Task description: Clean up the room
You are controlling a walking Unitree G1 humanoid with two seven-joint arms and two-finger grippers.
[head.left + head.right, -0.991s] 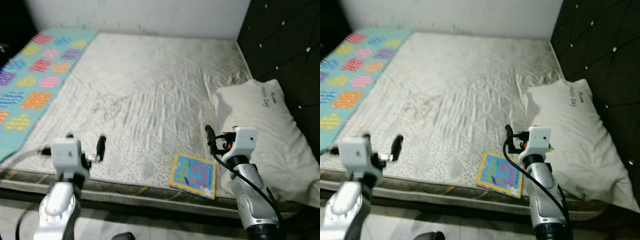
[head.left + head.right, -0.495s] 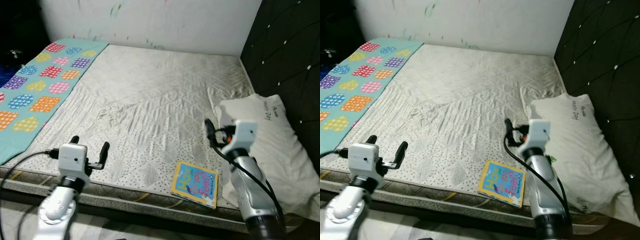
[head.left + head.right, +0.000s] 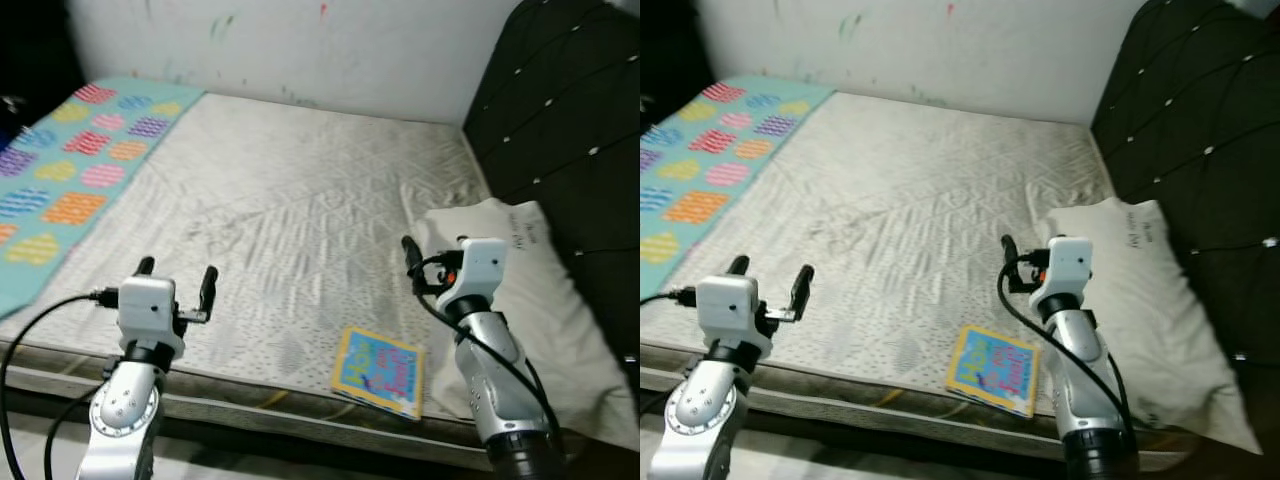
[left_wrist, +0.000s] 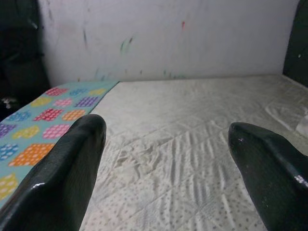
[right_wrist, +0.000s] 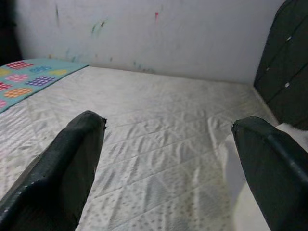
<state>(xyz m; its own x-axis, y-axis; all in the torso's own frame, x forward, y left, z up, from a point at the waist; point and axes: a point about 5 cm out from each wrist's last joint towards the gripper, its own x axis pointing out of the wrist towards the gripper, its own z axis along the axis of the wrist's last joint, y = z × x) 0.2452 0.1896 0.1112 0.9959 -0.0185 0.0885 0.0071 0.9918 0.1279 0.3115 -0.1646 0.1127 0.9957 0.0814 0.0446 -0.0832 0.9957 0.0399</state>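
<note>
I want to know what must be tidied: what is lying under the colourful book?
The colourful book lies flat on the bare quilted mattress, at its front edge beside the white pillow. Whether anything is hidden beneath the book cannot be seen.

Bed [image 3: 300,200] had a bare quilted mattress. Colourful book [image 3: 379,371] lay near the front edge. White pillow [image 3: 530,300] sat right, patterned blanket [image 3: 70,160] left.
</note>
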